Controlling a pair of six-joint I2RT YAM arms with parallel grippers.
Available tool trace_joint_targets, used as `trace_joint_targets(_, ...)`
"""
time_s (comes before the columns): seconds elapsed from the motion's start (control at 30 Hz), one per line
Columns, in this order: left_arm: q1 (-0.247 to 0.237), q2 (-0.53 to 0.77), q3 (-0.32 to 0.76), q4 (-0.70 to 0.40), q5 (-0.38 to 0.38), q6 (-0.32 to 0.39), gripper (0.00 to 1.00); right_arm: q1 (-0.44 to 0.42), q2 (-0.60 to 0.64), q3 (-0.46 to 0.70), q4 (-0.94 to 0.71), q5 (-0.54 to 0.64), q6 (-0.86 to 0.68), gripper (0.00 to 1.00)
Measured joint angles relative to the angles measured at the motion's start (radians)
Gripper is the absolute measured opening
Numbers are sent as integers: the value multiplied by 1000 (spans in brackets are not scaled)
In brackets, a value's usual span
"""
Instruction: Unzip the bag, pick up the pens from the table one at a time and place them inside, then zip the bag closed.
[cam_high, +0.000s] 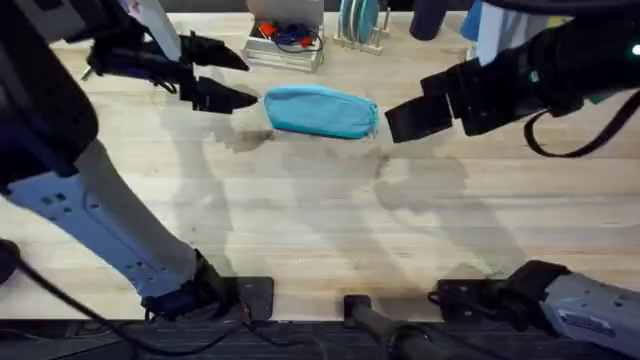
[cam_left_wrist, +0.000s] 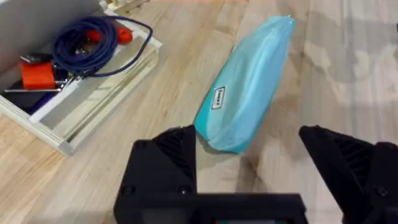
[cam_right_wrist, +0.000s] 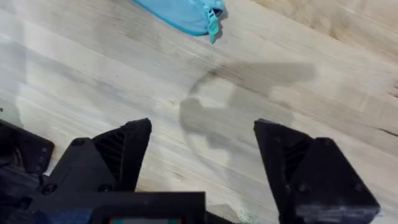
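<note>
Bare planks of the table (cam_high: 330, 220) stretch across the near half of the scene, carrying no pens that can be made out. Farther back, near the middle of the far edge, the bag (cam_high: 320, 110) lies on its side, plump and apparently zipped, its pull tab hanging at the right end. The left tool (cam_high: 215, 75) hovers just beside the bag's left end with its jaws spread wide and holding nothing; the right tool (cam_high: 415, 115) hangs just off the bag's right end, equally wide and empty. From the left wrist, the bag (cam_left_wrist: 249, 81) runs away from the left tool (cam_left_wrist: 249, 162), one rounded end lying between the spread fingers. From the right wrist, the bag's tabbed corner (cam_right_wrist: 186, 12) sits well ahead of the right tool (cam_right_wrist: 202, 158). Behind the bag, at the far edge, a white tray (cam_left_wrist: 87, 99) holds a coil of blue cable (cam_left_wrist: 93, 40) and orange parts. Judging by this layout, the zipper is the step in hand: the left tool would best pinch the left end firmly to anchor the fabric while the right closes on the small tab and draws along the seam, low and straight.
</note>
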Motion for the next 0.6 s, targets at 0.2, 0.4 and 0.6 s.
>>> trace_joint_targets(0.2, 0, -111, 1, -26, -62, -7, 999, 0, 0, 0, 0, 0, 0, 998)
trace_joint_targets(0.4, -12, -228, 1, -29, -154, -96, 998, 0, 0, 0, -1, 0, 0, 998)
trace_joint_targets(0.6, -69, -310, 1, -30, -294, -299, 999, 0, 0, 0, -1, 0, 0, 997)
